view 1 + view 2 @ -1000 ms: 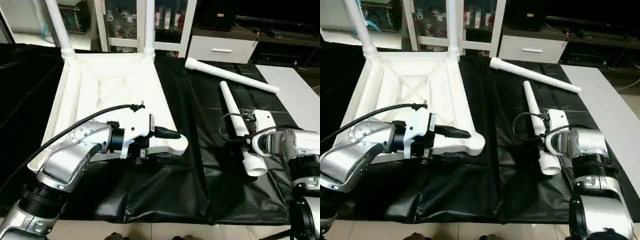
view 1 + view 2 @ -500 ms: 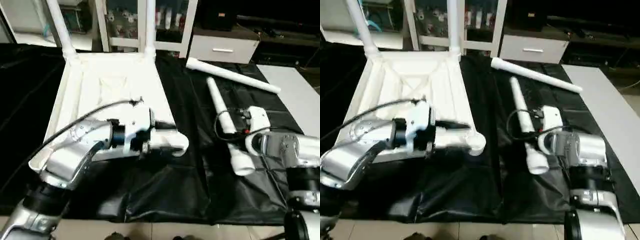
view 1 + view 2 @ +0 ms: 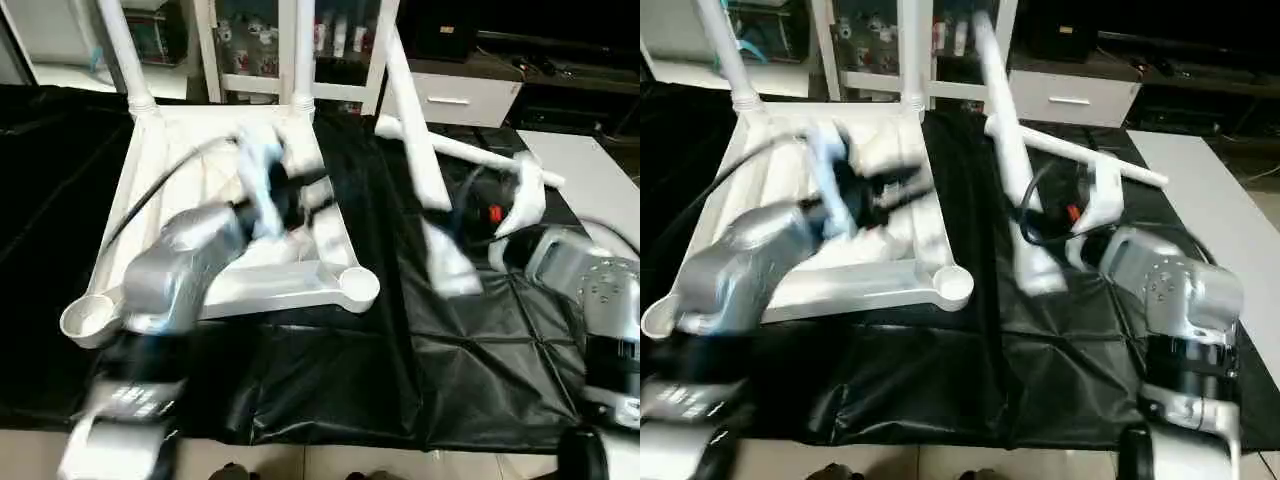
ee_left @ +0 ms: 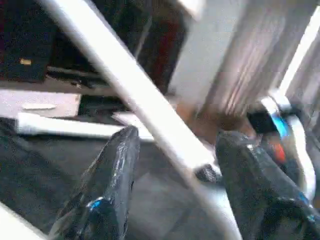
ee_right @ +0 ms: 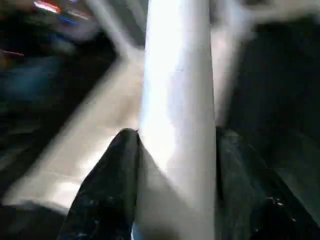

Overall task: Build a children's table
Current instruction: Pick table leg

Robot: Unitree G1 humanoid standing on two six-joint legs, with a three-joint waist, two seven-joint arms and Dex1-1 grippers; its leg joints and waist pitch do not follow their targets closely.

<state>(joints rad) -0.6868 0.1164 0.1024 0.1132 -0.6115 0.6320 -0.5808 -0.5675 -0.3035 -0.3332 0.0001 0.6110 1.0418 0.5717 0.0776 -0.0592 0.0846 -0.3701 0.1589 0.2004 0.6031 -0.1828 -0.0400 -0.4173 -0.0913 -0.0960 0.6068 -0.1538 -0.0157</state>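
A: Where's the table top?
B: The table top [image 3: 240,285] lies upside down on the black sheet [image 3: 330,380] over the bench, ribs facing up. Two legs stand in its far corner sockets, the far-left leg [image 3: 120,50] and the far-right leg [image 3: 303,50]. The near-left socket [image 3: 88,318] and near-right socket [image 3: 358,288] are empty.

A: And the right hand?
B: The right hand [image 5: 172,145] is clamped on a third leg [image 3: 415,150], fingers pressed to both sides of the tube. That leg is lifted and tilted, thick end low, narrow end up and away.

A: The left hand?
B: The left hand [image 4: 175,150] is raised over the underside of the top, its fingers [image 4: 112,180] spread wide, gripping nothing.

A: The fourth leg?
B: The fourth leg [image 3: 480,155] lies flat on the sheet, right of the top
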